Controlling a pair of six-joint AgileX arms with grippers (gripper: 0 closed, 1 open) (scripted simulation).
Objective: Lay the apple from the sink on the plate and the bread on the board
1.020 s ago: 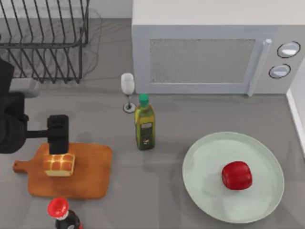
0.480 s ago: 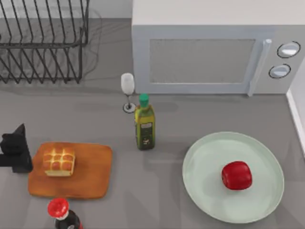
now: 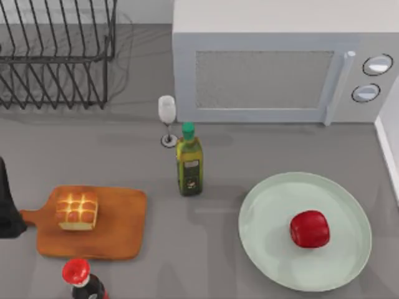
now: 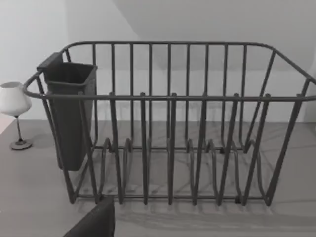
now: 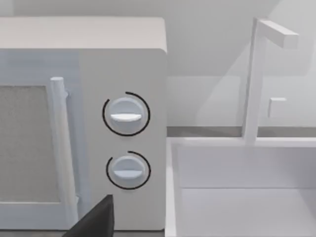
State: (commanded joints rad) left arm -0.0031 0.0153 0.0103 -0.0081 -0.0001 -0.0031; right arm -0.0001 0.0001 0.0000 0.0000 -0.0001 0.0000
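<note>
The bread, a golden-topped squarish loaf, lies on the left part of the orange-brown board. Nothing touches it. Near the middle of the pale plate rests the red apple. My left gripper is a dark shape at the table's left edge, just left of the board's handle and apart from the bread; a dark part of it shows in the left wrist view. A dark part of my right gripper shows before the microwave's dials, beside the white sink.
An oil bottle and a wine glass stand mid-table in front of the microwave. A wire dish rack fills the back left. A red-capped dark bottle stands at the board's front edge. The sink's rim runs along the right.
My left arm has drawn back leftward from above the bread to the table's left edge. The bread stays on the board; the apple and plate have not moved.
</note>
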